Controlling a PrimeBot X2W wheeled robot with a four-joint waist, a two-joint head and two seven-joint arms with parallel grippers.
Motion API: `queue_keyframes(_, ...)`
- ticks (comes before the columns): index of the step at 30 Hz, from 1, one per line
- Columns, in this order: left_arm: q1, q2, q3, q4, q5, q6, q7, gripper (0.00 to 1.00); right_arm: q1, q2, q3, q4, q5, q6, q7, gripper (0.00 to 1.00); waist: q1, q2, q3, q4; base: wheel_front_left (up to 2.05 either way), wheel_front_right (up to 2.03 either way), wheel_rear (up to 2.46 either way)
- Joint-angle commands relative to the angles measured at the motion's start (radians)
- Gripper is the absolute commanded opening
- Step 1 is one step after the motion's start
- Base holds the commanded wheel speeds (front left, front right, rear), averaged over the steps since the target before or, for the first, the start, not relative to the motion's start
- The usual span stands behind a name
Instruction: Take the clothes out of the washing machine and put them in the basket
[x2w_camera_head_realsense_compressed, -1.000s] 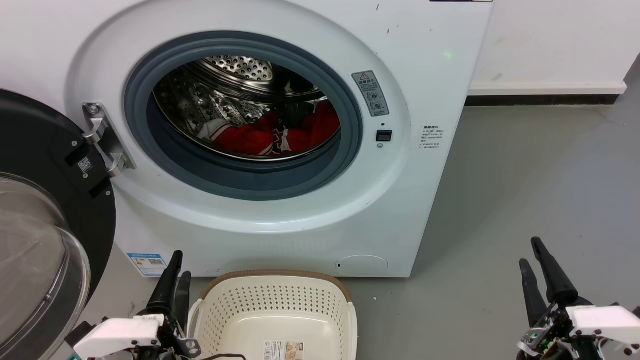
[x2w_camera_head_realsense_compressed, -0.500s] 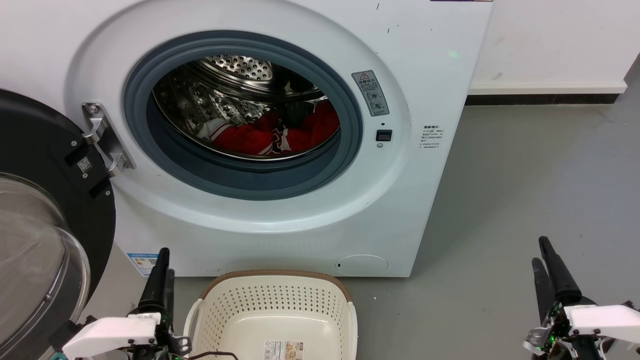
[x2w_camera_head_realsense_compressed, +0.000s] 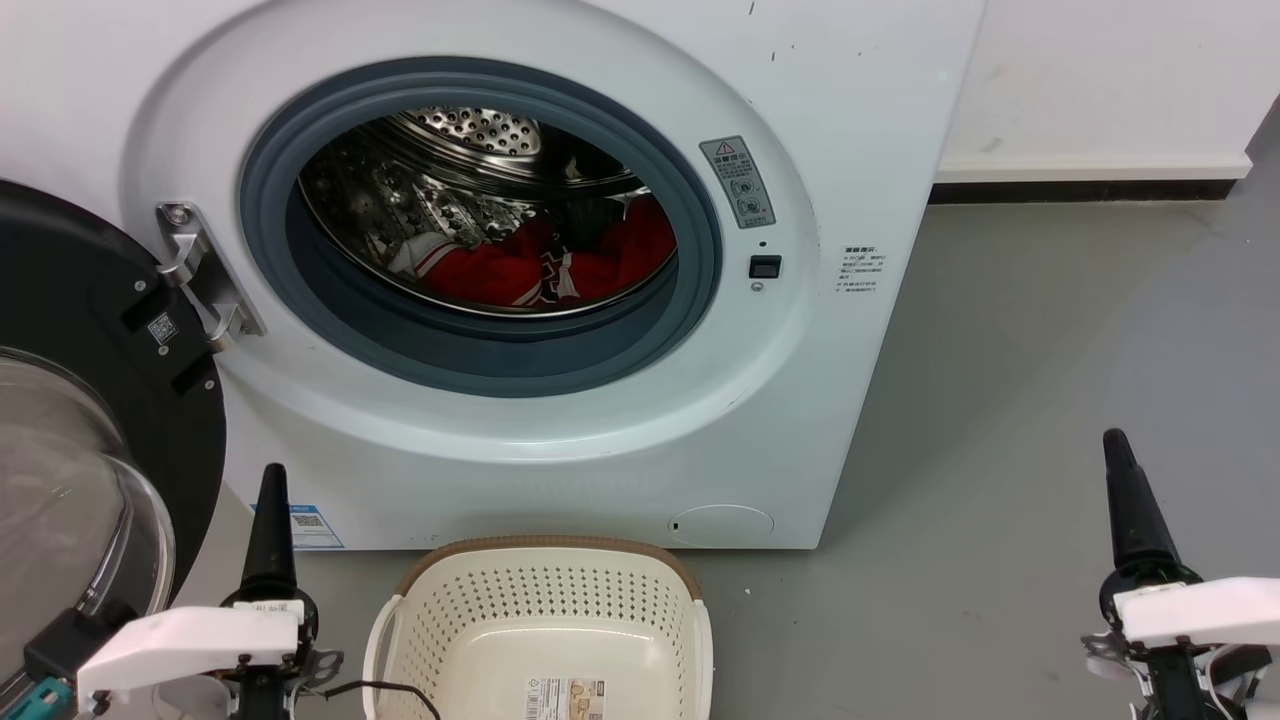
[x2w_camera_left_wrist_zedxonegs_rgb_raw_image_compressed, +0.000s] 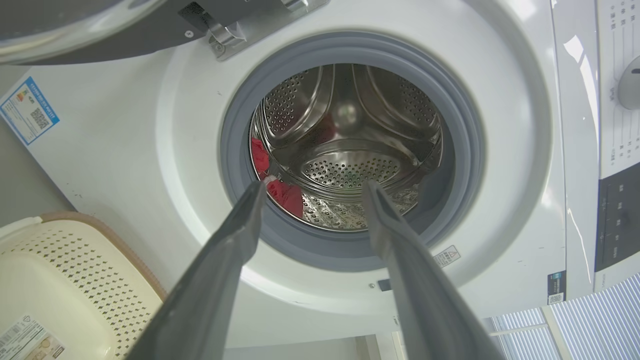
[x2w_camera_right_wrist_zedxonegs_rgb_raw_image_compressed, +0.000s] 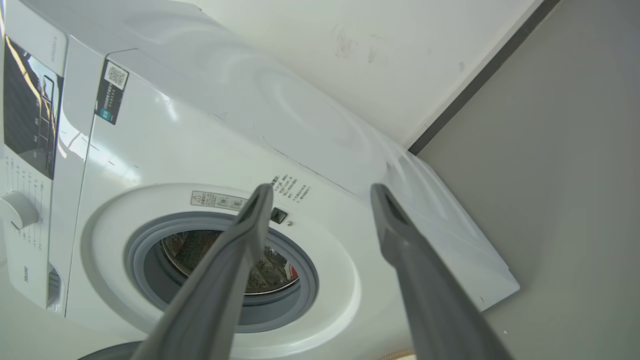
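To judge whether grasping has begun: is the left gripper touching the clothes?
Apart. In the head view the left gripper sits low, outside the washing machine; the clothes lie inside its drum.

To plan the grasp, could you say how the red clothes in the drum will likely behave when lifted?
The clothes lie crumpled, so probably floppy and drooping. They look bunched together, so one pull may drag several.
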Motion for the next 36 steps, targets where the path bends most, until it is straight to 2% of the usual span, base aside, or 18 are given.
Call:
queue_keyframes(1,-0.011,0.002,0.003,-0.031,0.029,0.008,-0.007,1.00,-0.021,-0.001,0.004,-0.033,-0.046,0.000,-0.009,1.00,0.0000,0.0000,0.001,0.000,0.00,0.00,0.00)
queue_keyframes(2,-0.011,0.002,0.001,-0.045,0.048,0.014,-0.012,1.00,-0.020,-0.001,0.008,-0.045,-0.076,0.000,-0.013,1.00,0.0000,0.0000,0.002,0.000,0.00,0.00,0.00)
queue_keyframes(3,-0.009,0.002,-0.009,-0.088,0.109,0.031,-0.022,1.00,-0.019,-0.001,0.020,-0.079,-0.161,0.000,-0.024,1.00,0.0000,0.0000,0.004,-0.001,0.00,0.00,0.00)
queue_keyframes(13,0.015,0.003,-0.077,-0.191,0.349,0.077,-0.057,1.00,-0.006,-0.001,0.064,-0.147,-0.411,0.000,-0.058,1.00,0.0000,0.0000,0.008,-0.003,0.00,0.00,0.00)
queue_keyframes(23,0.021,0.003,-0.157,-0.224,0.573,0.140,-0.088,1.00,0.012,-0.001,0.091,-0.156,-0.606,0.000,-0.089,1.00,0.0000,0.0000,0.009,-0.006,0.00,0.00,0.00)
queue_keyframes(24,0.031,0.007,-0.181,-0.222,0.623,0.147,-0.096,1.00,0.019,-0.001,0.095,-0.154,-0.648,0.000,-0.098,1.00,0.0000,0.0000,0.008,-0.007,0.00,0.00,0.00)
queue_keyframes(36,0.041,0.064,-0.276,-0.227,0.778,0.239,-0.129,1.00,0.032,0.000,0.112,-0.154,-0.822,0.000,-0.131,1.00,0.0000,0.0000,0.008,-0.011,0.00,0.00,0.00)
